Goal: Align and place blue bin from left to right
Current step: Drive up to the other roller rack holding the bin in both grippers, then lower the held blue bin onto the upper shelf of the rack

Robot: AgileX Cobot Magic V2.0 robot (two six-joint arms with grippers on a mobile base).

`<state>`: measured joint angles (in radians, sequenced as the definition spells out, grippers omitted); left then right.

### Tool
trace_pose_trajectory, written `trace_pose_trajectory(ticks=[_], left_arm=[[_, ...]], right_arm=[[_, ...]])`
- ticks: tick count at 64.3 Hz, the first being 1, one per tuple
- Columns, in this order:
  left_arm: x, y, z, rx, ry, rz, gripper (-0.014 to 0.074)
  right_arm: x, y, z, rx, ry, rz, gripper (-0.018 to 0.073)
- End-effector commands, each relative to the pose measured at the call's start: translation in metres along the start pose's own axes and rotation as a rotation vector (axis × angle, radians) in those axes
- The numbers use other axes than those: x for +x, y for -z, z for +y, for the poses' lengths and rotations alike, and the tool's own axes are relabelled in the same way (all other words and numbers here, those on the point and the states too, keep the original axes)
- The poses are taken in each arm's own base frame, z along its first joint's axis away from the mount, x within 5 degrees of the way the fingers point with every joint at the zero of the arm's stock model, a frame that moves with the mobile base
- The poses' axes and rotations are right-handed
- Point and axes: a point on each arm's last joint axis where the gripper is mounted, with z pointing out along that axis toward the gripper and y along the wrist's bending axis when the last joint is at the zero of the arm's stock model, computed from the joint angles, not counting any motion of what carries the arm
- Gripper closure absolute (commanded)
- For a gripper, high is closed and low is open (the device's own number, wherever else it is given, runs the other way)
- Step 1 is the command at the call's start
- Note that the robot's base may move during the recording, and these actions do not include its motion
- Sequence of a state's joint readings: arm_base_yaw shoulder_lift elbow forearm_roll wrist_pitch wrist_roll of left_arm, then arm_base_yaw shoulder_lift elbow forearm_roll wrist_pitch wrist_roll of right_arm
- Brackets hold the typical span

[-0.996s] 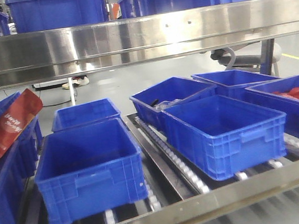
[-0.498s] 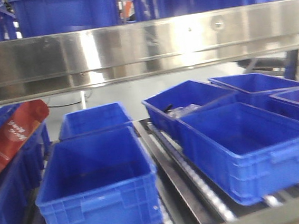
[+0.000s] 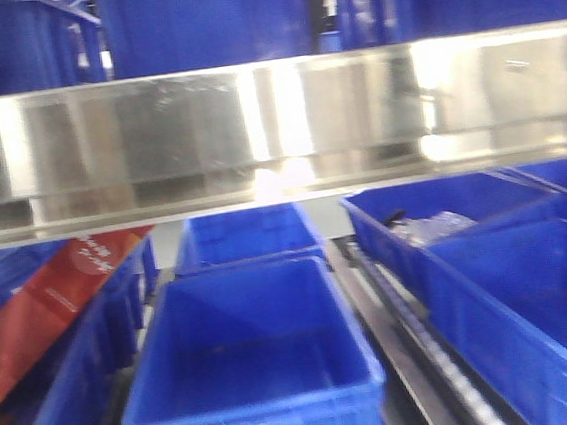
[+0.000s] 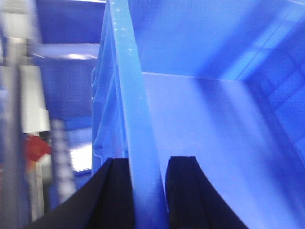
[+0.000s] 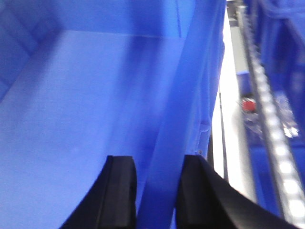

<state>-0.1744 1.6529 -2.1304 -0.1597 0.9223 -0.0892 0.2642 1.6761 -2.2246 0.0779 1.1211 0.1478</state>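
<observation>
Nearby, left jaws pinched left wall of blue bin (image 4: 205, 143), right jaws pinched right wall; bin empty, held between arms. Beyond: roller lane (image 5: 272, 138), other bins (image 3: 253, 366), steel rail (image 3: 275, 123). Likely mid-transfer; next, square bin to lane, lower level onto rollers.

Near blue bin (image 3: 248, 316) now centred, larger in front view; steel rail (image 3: 275, 123) lower in frame.

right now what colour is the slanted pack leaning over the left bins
The pack is red with white lettering; the front-facing view shows it best.
</observation>
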Motion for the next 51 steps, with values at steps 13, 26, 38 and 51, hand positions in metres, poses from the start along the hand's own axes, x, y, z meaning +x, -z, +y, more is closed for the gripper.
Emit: trace_pose_trajectory(ticks=[13, 26, 38, 51], left_arm=[[-0.0159, 0.0176, -0.0156, 0.095, 0.024, -0.136, 0.0708], [-0.0159, 0.0176, -0.0156, 0.095, 0.024, -0.136, 0.0708], [-0.0159, 0.0176, -0.0156, 0.095, 0.024, -0.136, 0.0708], [-0.0159, 0.0176, -0.0156, 0.095, 0.024, -0.136, 0.0708]], right_arm=[[-0.0138, 0.0155, 0.0151, -0.103, 0.017, -0.144, 0.0627], [-0.0138, 0.0155, 0.0151, -0.103, 0.017, -0.144, 0.0627], [-0.0138, 0.0155, 0.0151, -0.103, 0.017, -0.144, 0.0627], [-0.0138, 0.0155, 0.0151, -0.103, 0.017, -0.144, 0.0627]])
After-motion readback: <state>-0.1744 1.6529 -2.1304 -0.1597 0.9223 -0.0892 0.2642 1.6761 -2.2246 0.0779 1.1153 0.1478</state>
